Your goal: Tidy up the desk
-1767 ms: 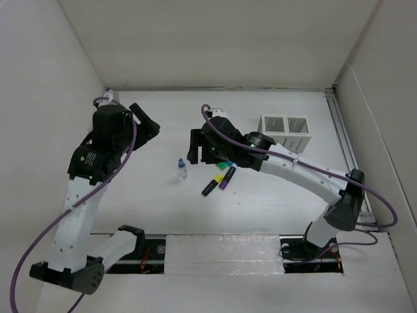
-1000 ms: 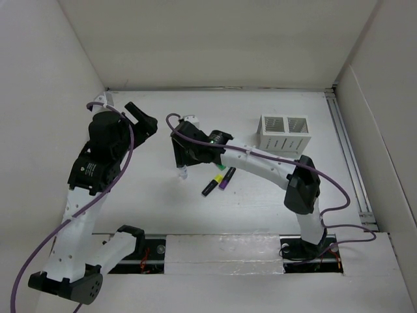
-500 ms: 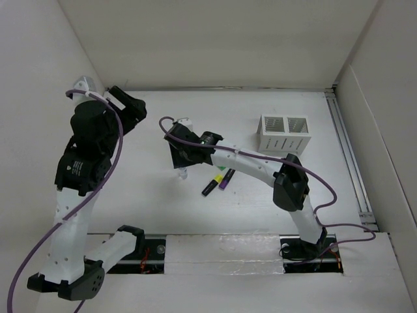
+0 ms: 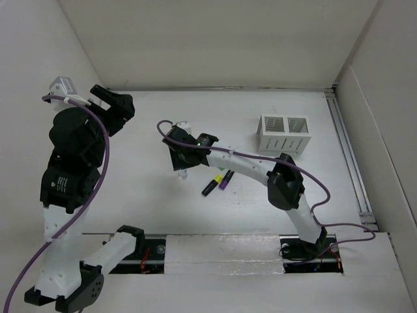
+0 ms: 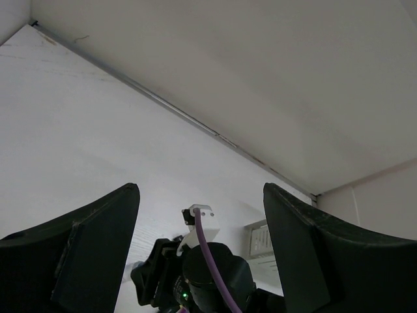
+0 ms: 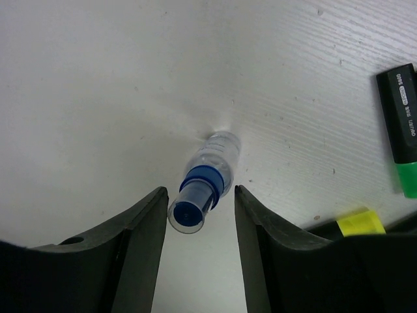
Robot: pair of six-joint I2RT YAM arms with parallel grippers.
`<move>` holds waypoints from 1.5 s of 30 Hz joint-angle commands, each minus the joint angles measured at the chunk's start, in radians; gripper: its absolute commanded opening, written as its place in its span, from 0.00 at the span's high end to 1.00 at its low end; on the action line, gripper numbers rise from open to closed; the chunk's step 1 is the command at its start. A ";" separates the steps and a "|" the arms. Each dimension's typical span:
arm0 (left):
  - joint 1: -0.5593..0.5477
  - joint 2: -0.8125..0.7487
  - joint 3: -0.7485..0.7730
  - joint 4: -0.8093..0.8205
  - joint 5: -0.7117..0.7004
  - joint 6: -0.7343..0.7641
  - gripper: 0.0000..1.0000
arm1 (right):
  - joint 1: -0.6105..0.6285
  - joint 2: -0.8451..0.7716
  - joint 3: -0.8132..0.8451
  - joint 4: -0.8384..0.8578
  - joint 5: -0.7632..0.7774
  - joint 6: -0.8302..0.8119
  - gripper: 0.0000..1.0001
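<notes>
The desk [image 4: 150, 208] is a broad white tabletop. A small clear bottle with a blue cap [image 6: 202, 186] stands upright on it, also just visible in the top view [image 4: 184, 173]. My right gripper [image 6: 199, 192] is open directly above it, a finger on each side of the cap with gaps showing; in the top view it [image 4: 178, 160] hides most of the bottle. My left gripper [image 4: 112, 104] is open, empty and raised high at the far left; its view [image 5: 201, 189] looks down on the right wrist.
Four highlighters lie just right of the bottle: a black and green one [image 4: 210, 188], a purple one, a yellow one and a blue one now hidden by my right arm. A white slotted organizer box [image 4: 285, 133] stands at the back right. Walls enclose the desk on three sides.
My right gripper has moved left from over the highlighters to over the bottle. My left arm has risen and swung further left and back.
</notes>
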 commanded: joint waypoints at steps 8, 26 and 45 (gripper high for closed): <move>0.005 -0.013 -0.011 0.028 0.027 0.005 0.28 | 0.011 0.039 0.111 -0.043 0.061 0.013 0.56; 0.005 -0.030 -0.023 0.028 0.026 0.008 0.29 | 0.011 0.027 0.113 -0.070 0.079 0.048 0.80; -0.026 -0.025 -0.291 0.223 0.467 0.061 0.34 | -0.404 -0.428 0.093 -0.210 0.151 0.200 0.87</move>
